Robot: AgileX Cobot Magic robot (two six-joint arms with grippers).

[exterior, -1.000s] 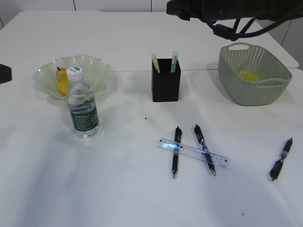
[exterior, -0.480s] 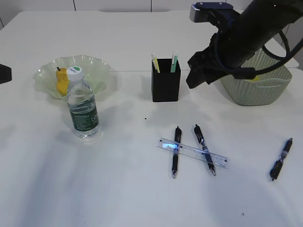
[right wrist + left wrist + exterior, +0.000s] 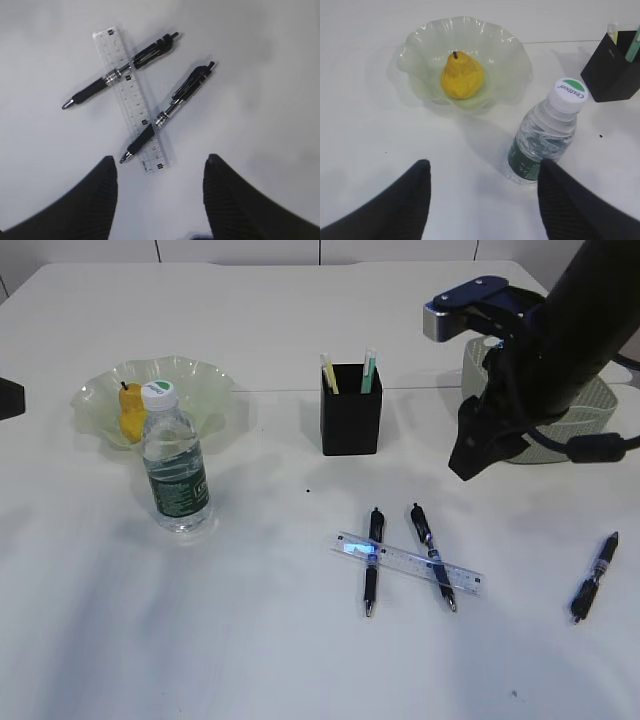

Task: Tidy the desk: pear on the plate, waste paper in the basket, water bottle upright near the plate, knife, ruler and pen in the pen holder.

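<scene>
Right wrist view: the right gripper (image 3: pixel 157 192) hangs with jaws apart and empty; just ahead a ruler (image 3: pixel 131 97) lies across two pens (image 3: pixel 167 107). Left gripper (image 3: pixel 482 197), also spread and empty, has the upright bottle (image 3: pixel 545 132) by its right finger, pear (image 3: pixel 462 76) on the plate (image 3: pixel 507 55) beyond.

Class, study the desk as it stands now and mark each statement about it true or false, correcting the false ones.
1. The yellow pear lies in the ruffled green glass plate. True.
2. The clear plastic water bottle lies on its side. False: it stands upright.
3. The transparent plastic ruler lies across two black pens. True.
4. The right end effector grips a pen. False: it is open and empty above them.
5. A third black pen lies apart, to the right. True.
</scene>
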